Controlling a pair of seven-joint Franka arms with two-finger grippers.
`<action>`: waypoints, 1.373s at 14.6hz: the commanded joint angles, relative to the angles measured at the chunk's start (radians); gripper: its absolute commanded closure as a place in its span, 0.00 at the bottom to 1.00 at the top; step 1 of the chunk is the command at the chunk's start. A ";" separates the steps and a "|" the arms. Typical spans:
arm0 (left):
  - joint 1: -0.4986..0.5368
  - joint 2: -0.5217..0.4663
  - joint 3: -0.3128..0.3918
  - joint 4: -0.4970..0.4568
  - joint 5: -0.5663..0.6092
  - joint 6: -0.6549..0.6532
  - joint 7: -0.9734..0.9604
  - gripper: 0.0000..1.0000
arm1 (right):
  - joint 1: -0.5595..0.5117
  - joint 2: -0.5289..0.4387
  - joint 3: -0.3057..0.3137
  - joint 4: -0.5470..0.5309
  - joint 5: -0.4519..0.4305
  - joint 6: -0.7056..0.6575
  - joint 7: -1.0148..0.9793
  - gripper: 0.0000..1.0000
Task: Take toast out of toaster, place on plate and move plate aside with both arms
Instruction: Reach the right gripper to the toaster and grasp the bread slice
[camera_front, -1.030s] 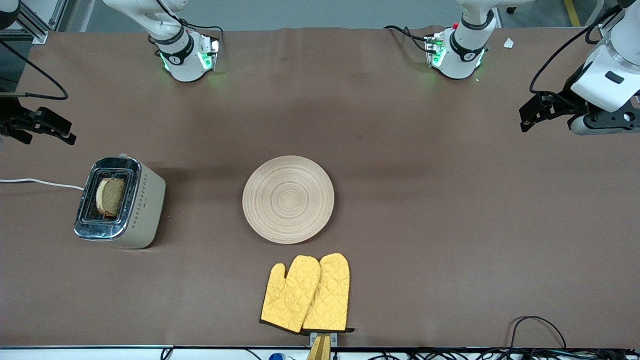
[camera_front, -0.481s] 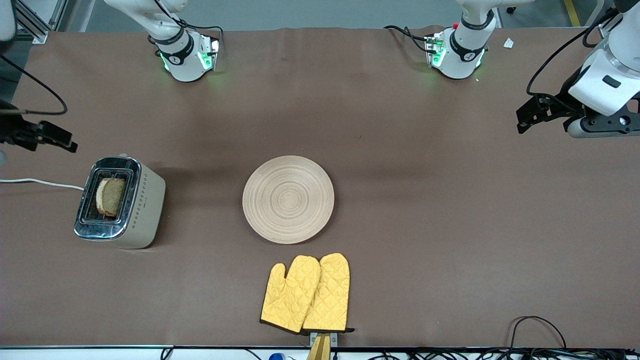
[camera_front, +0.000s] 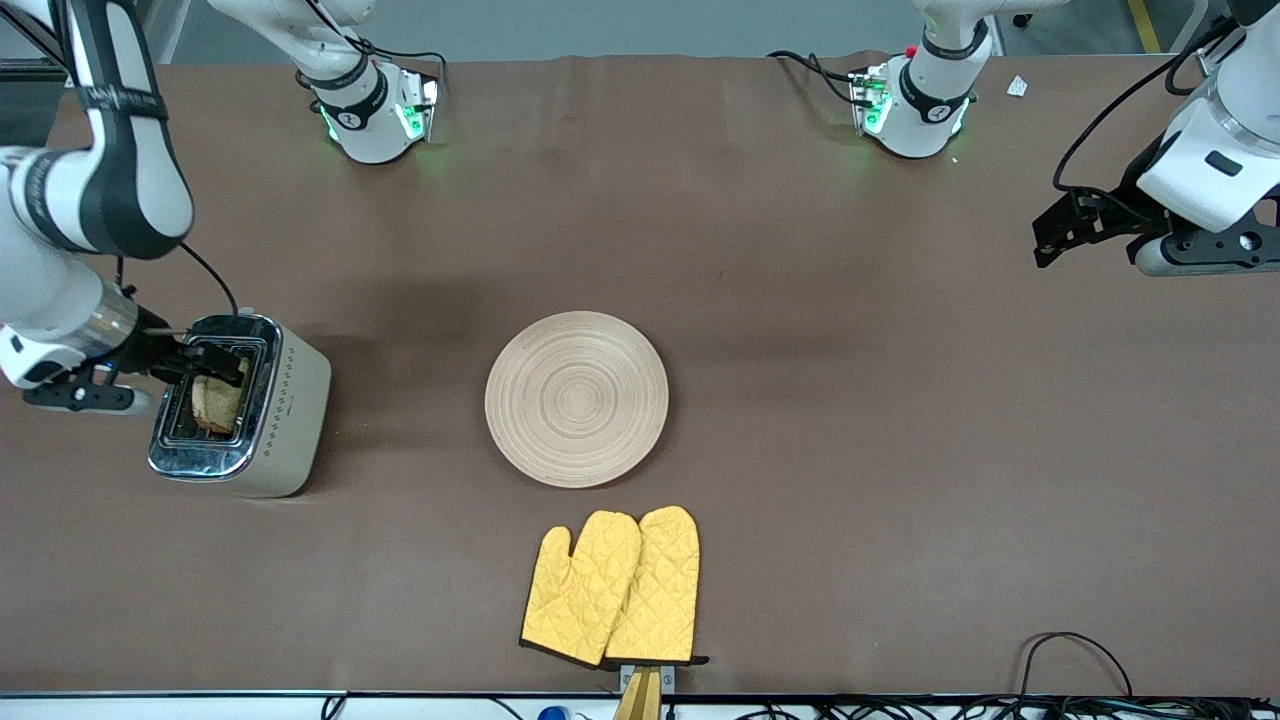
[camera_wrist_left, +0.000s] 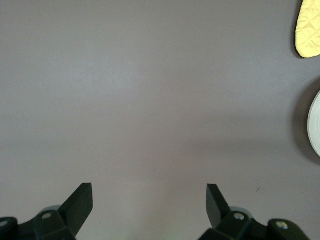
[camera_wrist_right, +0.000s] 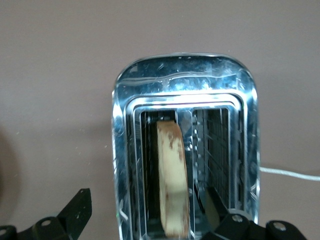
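Observation:
The toast (camera_front: 214, 404) stands upright in one slot of the toaster (camera_front: 292, 398), at the right arm's end of the table. My right gripper (camera_front: 222, 364) hangs open just over the toaster's top, above the toast. In the right wrist view the toast (camera_wrist_right: 173, 180) shows edge-on between the spread fingers (camera_wrist_right: 80, 206) of that gripper (camera_wrist_right: 148, 201), untouched. The round beige plate (camera_front: 577, 398) lies bare mid-table. My left gripper (camera_front: 1050, 240) waits open in the air over the left arm's end of the table; its wrist view shows the open gripper (camera_wrist_left: 149, 198) above bare cloth, with the plate's rim (camera_wrist_left: 315, 125) at the edge.
Two yellow oven mitts (camera_front: 612, 588) lie nearer the front camera than the plate, close to the table's edge. A white power cord (camera_front: 80, 366) runs from the toaster off the table. Brown cloth covers the table.
My right arm has swung in from the table's end and lowered its open gripper over the toaster. The left arm shifted slightly, then held still.

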 joint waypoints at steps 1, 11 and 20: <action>0.005 0.010 -0.002 0.027 -0.013 -0.020 0.021 0.00 | -0.007 0.036 0.008 0.004 0.006 0.045 -0.015 0.00; 0.005 0.010 0.000 0.027 -0.014 -0.020 0.021 0.00 | -0.034 0.037 0.008 0.060 0.008 0.019 -0.058 1.00; 0.007 0.010 0.000 0.027 -0.014 -0.020 0.025 0.00 | 0.039 0.026 0.019 0.453 0.020 -0.509 0.012 1.00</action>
